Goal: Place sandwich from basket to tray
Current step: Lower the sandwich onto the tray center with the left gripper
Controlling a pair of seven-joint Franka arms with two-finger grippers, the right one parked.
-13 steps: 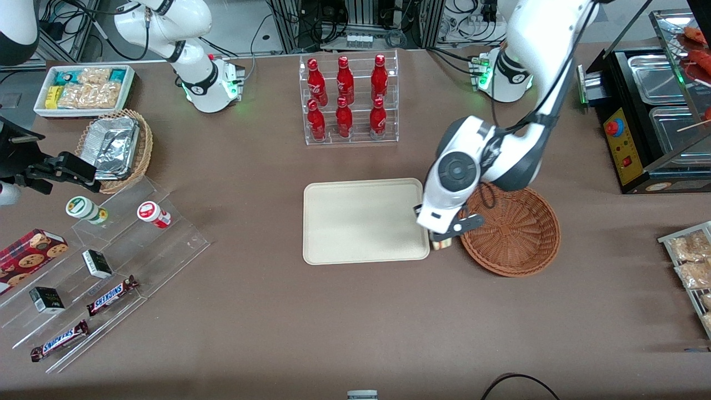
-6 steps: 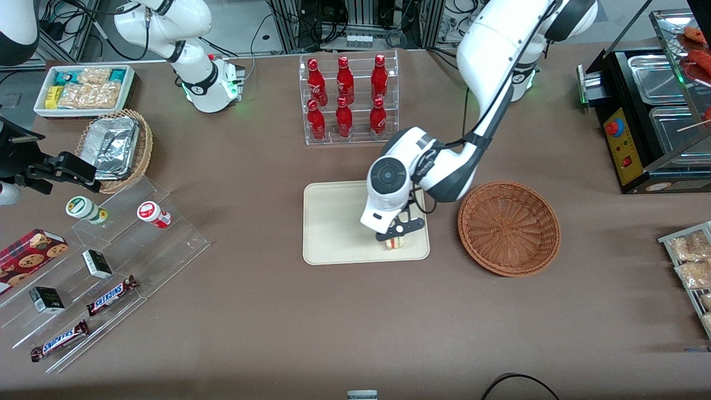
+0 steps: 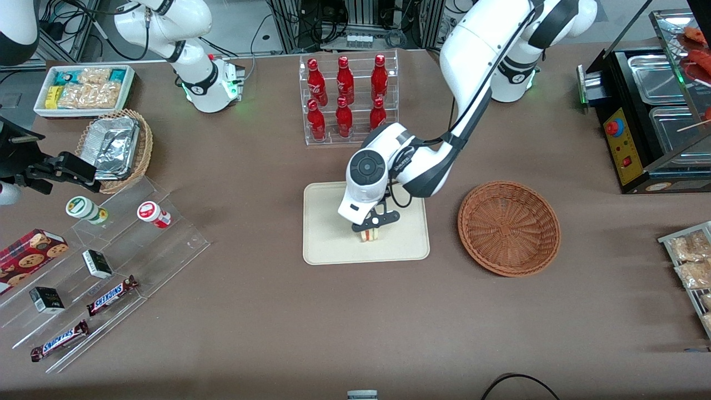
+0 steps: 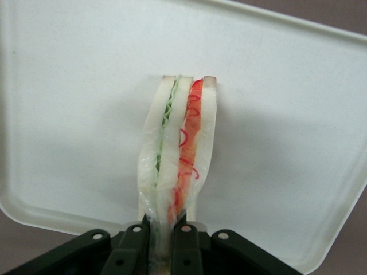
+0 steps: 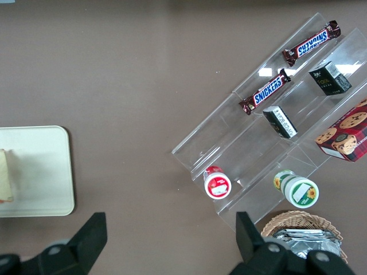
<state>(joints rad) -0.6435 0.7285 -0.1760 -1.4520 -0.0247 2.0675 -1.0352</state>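
My gripper (image 3: pixel 370 228) hangs over the cream tray (image 3: pixel 328 244) near its front edge and is shut on the sandwich (image 3: pixel 369 235). In the left wrist view the gripper (image 4: pixel 163 240) pinches the narrow end of the sandwich (image 4: pixel 178 143), whose pale bread slices with green and red filling stand over the tray (image 4: pixel 69 86). Whether the sandwich touches the tray surface I cannot tell. A sliver of the sandwich (image 5: pixel 4 175) also shows on the tray (image 5: pixel 40 172) in the right wrist view. The reddish-brown wicker basket (image 3: pixel 509 228) sits beside the tray, toward the working arm's end, with nothing in it.
A clear rack of red bottles (image 3: pixel 347 97) stands farther from the front camera than the tray. Acrylic steps with snack bars and cups (image 3: pixel 100 261), a tan basket of foil containers (image 3: pixel 116 147) and a white snack bin (image 3: pixel 83 89) lie toward the parked arm's end. A black food warmer (image 3: pixel 650 111) stands toward the working arm's end.
My gripper carried the sandwich from the basket's rim sideways over the tray, and it now hangs near the middle of the tray's front part. The basket is uncovered.
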